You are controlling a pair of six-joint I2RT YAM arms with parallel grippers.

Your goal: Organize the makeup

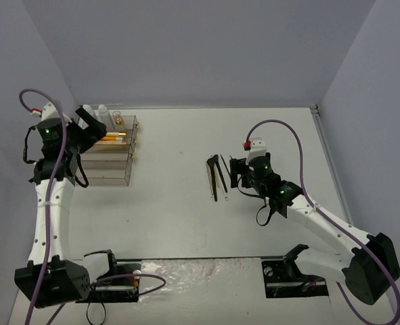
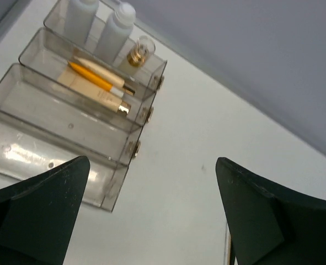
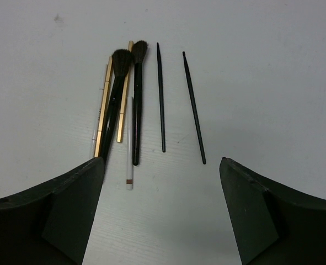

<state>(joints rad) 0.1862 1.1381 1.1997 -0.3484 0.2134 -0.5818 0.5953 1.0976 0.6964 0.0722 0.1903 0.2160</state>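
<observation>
Two grippers are shown with jaws spread wide and nothing held. Ahead of the left gripper [image 2: 149,182] and to its left, the clear tiered box [image 2: 58,118] is seen. White bottles [image 2: 118,27] and a gold-capped vial [image 2: 139,52] are stood in its farthest tier, and an orange tube [image 2: 91,77] and a beige tube [image 2: 105,98] are laid in the next. Just ahead of the right gripper [image 3: 161,165], fluffy black brushes [image 3: 117,94], gold sticks [image 3: 102,110] and a white pencil [image 3: 129,160] are bunched on the table [image 3: 262,55], with two slim black brushes [image 3: 161,94] set apart.
</observation>
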